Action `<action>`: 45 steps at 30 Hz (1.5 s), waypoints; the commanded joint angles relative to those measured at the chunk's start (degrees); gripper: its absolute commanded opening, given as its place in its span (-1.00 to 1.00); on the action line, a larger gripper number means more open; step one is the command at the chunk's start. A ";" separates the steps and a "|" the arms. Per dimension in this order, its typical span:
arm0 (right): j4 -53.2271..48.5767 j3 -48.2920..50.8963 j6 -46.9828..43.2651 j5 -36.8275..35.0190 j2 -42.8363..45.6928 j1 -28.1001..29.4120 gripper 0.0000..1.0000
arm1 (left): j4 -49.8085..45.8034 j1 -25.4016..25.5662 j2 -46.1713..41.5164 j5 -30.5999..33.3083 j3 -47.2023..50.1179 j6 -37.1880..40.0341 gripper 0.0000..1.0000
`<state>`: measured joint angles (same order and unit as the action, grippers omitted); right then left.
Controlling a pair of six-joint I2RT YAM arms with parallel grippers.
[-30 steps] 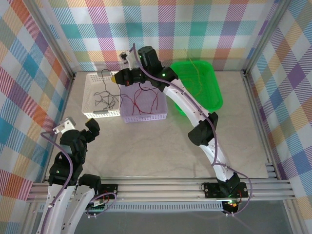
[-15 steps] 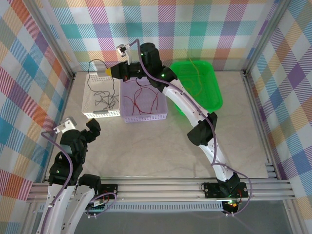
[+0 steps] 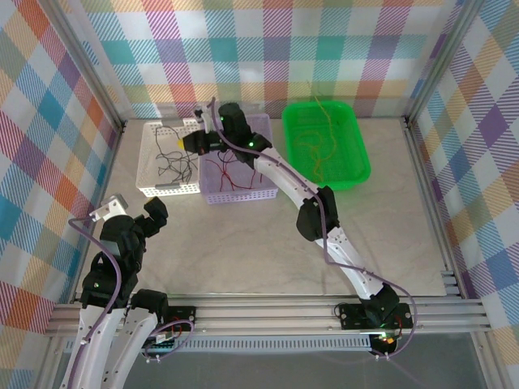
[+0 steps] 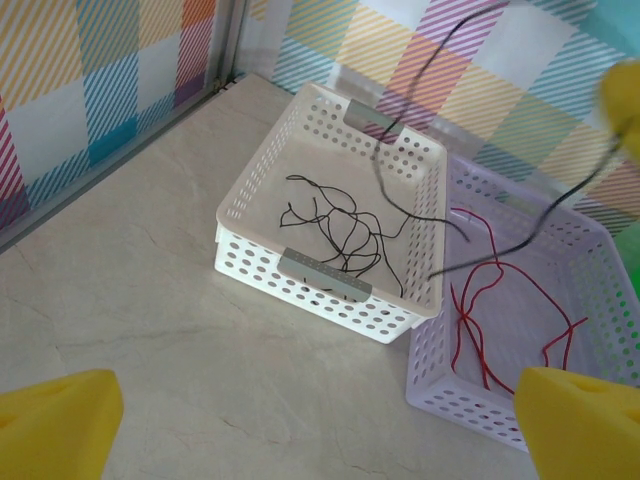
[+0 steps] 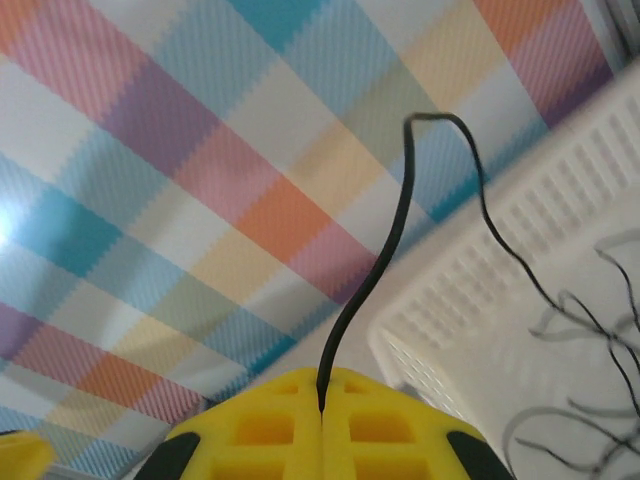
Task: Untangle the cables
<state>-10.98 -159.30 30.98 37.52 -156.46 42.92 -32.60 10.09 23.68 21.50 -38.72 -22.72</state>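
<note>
Cables (image 4: 340,228): 1 black strand (image 5: 366,288) pinched by R gripper (image 5: 322,402), L gripper (image 4: 320,428) spread wide, 3 baskets (image 3: 243,195) nearby.

Right hand (image 3: 185,142) is positioned over the white basket (image 3: 144,166), which contains black cables (image 3: 174,168). Red cables (image 3: 231,172) lie in the adjacent lilac basket (image 3: 243,196); orange-yellow cables (image 3: 320,146) lie in the green tray (image 3: 365,166). Left hand (image 3: 152,212) sits well apart, near left.

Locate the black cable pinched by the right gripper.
Far left in the top view, the black cable hangs from the right gripper over the white basket.
</note>
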 commanded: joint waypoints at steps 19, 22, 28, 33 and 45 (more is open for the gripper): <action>14.79 -0.11 26.08 -5.91 -3.02 -0.95 -1.00 | 2.45 -0.50 -0.43 -1.55 0.25 0.16 1.00; 12.97 -0.19 23.48 -8.13 -1.88 -0.73 -1.00 | 2.56 -0.48 -0.46 -1.61 0.26 0.16 1.00; 8.30 -0.14 17.27 -11.29 -3.57 -0.56 -1.00 | 2.54 -0.46 -0.52 -1.78 0.31 0.07 1.00; 6.21 -0.57 12.52 -15.00 -6.41 -0.16 -1.00 | 2.45 -0.53 -0.61 -1.90 0.30 0.02 1.00; -1.40 -0.57 0.83 -18.93 -7.69 2.82 -1.00 | 2.75 -0.86 -0.57 -2.24 0.40 0.11 1.00</action>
<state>-10.87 -159.11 35.75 18.96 -164.44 44.42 -31.97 9.65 23.51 20.01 -38.72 -22.72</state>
